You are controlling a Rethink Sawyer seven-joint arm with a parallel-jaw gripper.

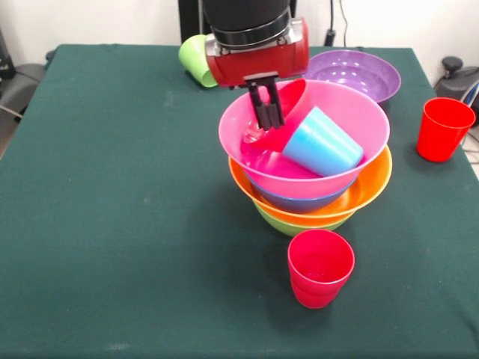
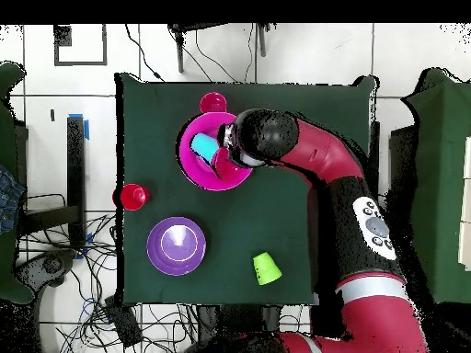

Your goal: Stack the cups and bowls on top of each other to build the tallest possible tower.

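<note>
Bowls already nested make the tower (image 1: 307,196) at mid-bench, lime green at the bottom, then orange, blue and the wide pink bowl (image 1: 359,112) on top, and the pincer (image 1: 266,116) reaches down into that pink bowl with its fingers drawn narrow, close together; whether they pinch the small red bowl (image 1: 293,101) tilted against the pink wall just beside them I cannot tell. A sky blue cup (image 1: 323,142) lies on its side in the same bowl, touching its inner wall. My worry is that any sideways drag could roll this cup or tip the whole pile, since the bowls sit slightly off-centre. Around it, one red cup (image 1: 320,268) stands just in front of the tower, another red cup (image 1: 443,129) well apart to the side, the purple bowl (image 1: 352,72) behind, and a lime green cup (image 1: 196,61) lying toppled near the arm. Nothing blocks the approach from above.
</note>
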